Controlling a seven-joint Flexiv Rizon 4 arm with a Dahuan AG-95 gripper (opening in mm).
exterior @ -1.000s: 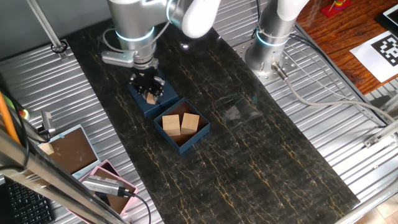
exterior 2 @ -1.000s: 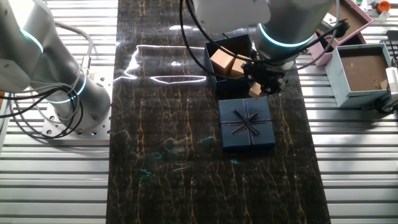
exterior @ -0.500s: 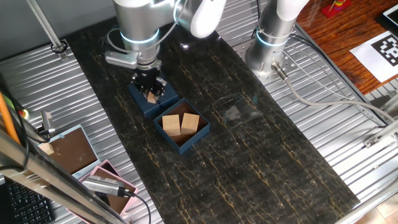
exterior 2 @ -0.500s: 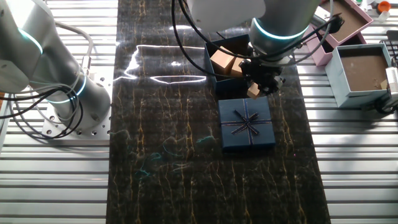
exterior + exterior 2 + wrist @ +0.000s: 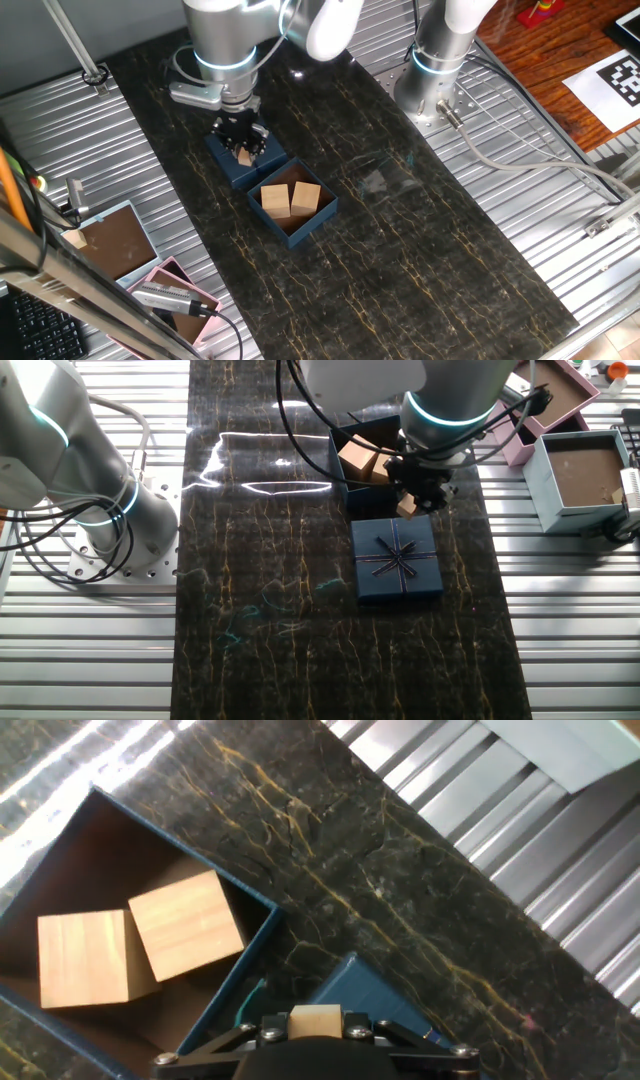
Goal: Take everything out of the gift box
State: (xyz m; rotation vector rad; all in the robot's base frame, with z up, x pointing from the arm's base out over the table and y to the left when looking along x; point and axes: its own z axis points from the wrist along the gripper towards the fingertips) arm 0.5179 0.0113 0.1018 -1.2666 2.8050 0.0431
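Note:
The navy gift box [image 5: 326, 212] stands on the dark table top with two tan wooden blocks [image 5: 291, 198] side by side in it. It also shows in the other fixed view [image 5: 338, 472] and in the hand view [image 5: 232, 982], with the blocks [image 5: 187, 925] on its brown floor. My gripper [image 5: 243, 150] is shut on a third wooden block [image 5: 315, 1020]. It holds that block outside the box, just above the near corner of the flat navy lid [image 5: 397, 558] with the bow. The block [image 5: 405, 508] hangs between the box and the lid.
A pink-rimmed tray [image 5: 165, 290] and a pale blue box [image 5: 105, 240] with a brown inside stand on the ribbed metal beside the table top. The second arm's base [image 5: 435, 70] stands at the far side. Cables lie near it.
My gripper with the block has shifted slightly sideways along the lid's edge since a second ago. It has hardly moved in the last half second. The two blocks in the box have not moved.

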